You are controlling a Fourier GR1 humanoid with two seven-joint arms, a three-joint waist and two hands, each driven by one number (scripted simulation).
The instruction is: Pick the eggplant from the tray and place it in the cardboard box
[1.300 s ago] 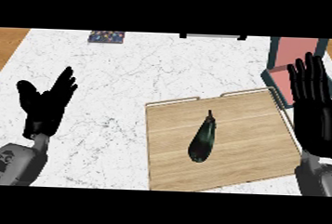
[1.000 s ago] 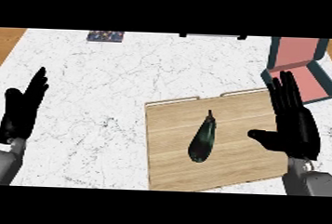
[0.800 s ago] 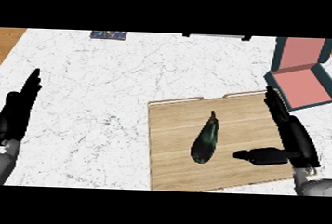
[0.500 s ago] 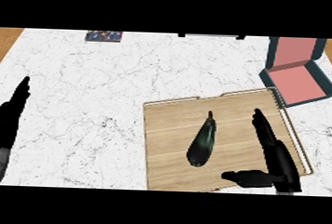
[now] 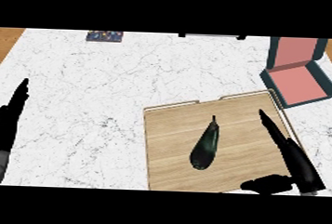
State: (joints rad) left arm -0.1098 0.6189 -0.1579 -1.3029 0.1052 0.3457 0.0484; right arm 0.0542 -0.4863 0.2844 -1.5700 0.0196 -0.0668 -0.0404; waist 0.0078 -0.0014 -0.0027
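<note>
Black right hand (image 5: 291, 157) had dropped beside the eggplant (image 5: 206, 145) on the tray (image 5: 169, 146), fingers straight and spread, poised for grasping.

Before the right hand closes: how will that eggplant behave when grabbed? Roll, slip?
The eggplant looks glossy and tapered, so it may slip toward its thin stem end. Its rounded body lies loose on the flat wooden tray, so a sideways nudge from the right hand would likely roll it. It probably stays stiff.

Glossy eggplant (image 5: 206, 146) on matt wooden tray (image 5: 171, 146), marbled counter (image 5: 115, 84).
</note>
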